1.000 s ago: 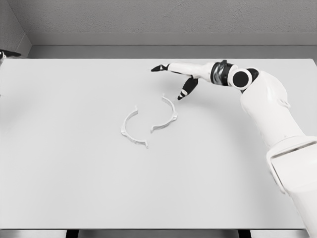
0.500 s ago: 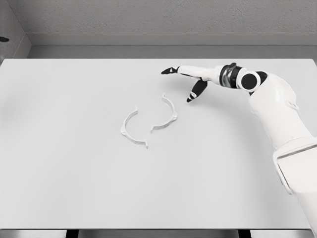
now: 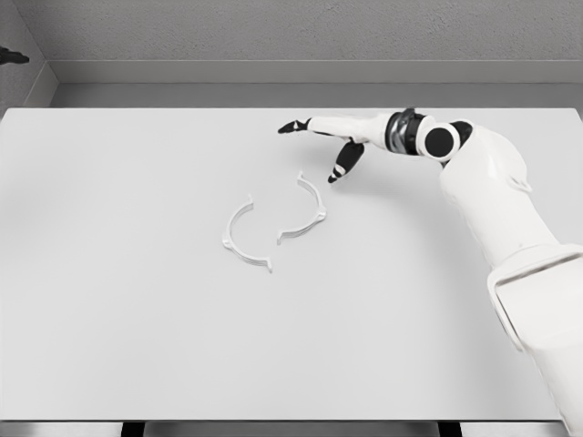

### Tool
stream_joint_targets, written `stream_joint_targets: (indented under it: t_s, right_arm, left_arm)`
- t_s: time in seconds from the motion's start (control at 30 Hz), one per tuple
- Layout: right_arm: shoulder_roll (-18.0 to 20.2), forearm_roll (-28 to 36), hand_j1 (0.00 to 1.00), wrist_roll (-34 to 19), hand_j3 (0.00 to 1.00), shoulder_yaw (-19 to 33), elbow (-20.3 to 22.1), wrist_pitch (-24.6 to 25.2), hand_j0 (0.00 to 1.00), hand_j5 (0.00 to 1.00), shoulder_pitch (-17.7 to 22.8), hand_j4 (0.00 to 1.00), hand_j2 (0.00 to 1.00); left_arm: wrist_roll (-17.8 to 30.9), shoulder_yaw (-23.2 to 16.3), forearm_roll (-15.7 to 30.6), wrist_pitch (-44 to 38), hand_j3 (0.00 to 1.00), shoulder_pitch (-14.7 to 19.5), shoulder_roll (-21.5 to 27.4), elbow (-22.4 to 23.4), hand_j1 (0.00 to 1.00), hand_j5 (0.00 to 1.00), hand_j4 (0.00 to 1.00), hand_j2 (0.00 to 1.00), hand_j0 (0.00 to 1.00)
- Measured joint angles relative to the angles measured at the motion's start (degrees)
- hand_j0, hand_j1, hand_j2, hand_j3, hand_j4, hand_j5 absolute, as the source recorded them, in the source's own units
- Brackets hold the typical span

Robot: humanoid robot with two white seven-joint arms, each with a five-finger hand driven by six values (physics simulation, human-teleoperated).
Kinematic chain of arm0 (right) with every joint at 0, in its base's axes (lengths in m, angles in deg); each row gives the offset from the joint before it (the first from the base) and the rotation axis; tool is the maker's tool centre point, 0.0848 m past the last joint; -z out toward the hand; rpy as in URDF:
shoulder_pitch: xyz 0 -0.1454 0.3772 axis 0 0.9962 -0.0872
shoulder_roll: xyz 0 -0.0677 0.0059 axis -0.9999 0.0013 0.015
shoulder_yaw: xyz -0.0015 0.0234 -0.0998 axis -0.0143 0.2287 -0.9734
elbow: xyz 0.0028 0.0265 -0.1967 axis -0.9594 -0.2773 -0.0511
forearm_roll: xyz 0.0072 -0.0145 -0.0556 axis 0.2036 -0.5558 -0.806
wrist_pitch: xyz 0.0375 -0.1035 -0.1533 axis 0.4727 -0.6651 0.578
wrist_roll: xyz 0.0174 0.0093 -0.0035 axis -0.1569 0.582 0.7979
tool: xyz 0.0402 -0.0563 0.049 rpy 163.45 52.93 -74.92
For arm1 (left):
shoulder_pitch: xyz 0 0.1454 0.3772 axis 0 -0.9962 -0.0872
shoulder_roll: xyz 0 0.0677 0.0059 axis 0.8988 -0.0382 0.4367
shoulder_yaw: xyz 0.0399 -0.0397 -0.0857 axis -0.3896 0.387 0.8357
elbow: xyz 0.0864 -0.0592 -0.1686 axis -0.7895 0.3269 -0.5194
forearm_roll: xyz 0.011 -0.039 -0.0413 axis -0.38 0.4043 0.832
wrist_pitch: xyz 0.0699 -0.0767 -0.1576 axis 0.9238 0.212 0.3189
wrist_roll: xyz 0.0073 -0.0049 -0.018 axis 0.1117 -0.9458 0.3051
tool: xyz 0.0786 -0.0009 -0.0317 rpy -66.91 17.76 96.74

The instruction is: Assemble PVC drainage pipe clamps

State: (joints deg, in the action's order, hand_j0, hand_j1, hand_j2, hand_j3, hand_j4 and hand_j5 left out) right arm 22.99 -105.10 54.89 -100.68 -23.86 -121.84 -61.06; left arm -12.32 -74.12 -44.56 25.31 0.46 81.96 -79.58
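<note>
Two white half-ring clamp pieces lie apart on the white table [image 3: 137, 319]. The left half [image 3: 239, 238] curves open to the right; the right half [image 3: 308, 214] curves open to the left. My right hand [image 3: 319, 146] hovers just above and right of the right half, fingers spread, black fingertips [image 3: 290, 127] pointing left, thumb hanging down, holding nothing. A dark tip at the top left edge [image 3: 13, 57] may belong to the left arm; too little shows to tell.
A strip of floor lies between the table's far edge and a grey wall [image 3: 273, 36]. The right arm [image 3: 492, 200] crosses the table's right side.
The right hand drew back to the right half a second ago, then swung left again to about where it was. The clamp halves have not moved.
</note>
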Motion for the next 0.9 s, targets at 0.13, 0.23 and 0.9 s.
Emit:
stream_joint_targets:
  t_s: [0.13, 0.23, 0.9]
  right_arm:
    - [-1.00, -3.39, 1.00, 1.29, 1.00, -0.26, -1.44, 5.99, 1.00, 1.00, -1.50, 1.00, 1.00]
    - [-1.49, -5.16, 1.00, 2.69, 1.00, -0.37, -2.19, 8.65, 1.00, 1.00, -1.50, 1.00, 1.00]
    - [-4.70, -6.10, 1.00, 3.39, 1.00, -1.53, -2.28, 8.08, 1.00, 1.00, -0.97, 1.00, 1.00]
  left_arm:
    - [0.00, -7.70, -0.52, 0.03, 1.00, -0.18, -5.10, -4.59, 1.00, 1.00, 1.00, 1.00, 1.00]
    - [0.01, -9.82, -0.68, 0.05, 1.00, -1.14, -5.73, -6.29, 1.00, 1.00, 1.00, 1.00, 1.00]
    - [0.00, -10.33, -0.25, 0.01, 1.00, -1.23, -3.23, -7.09, 1.00, 1.00, 1.00, 1.00, 1.00]
